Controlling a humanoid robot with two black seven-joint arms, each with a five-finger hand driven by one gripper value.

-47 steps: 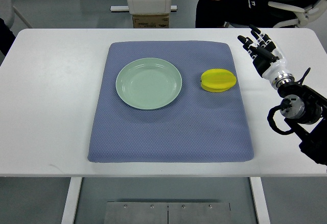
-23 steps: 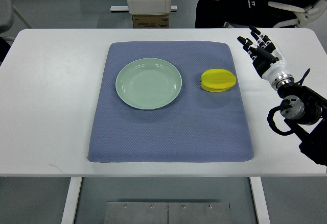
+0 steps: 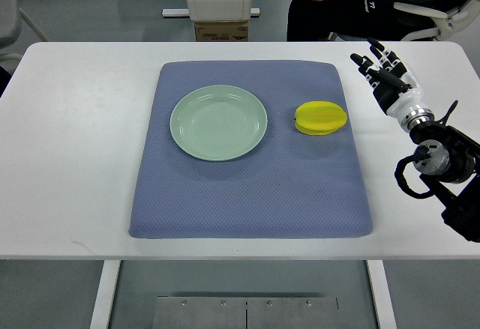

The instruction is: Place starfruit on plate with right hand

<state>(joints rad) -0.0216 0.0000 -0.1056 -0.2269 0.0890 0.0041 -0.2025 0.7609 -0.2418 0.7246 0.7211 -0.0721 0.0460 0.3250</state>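
A white table (image 3: 75, 157) carried everything. A blue-grey mat (image 3: 247, 194) lay flat across its middle, its far edge near the table's far side and its near edge close to the table's near side, with bare white tabletop showing to the left and right of it. On the mat sat a pale green plate (image 3: 218, 122), left of centre, and a yellow starfruit (image 3: 321, 118) just beside the plate on the right, not touching it.
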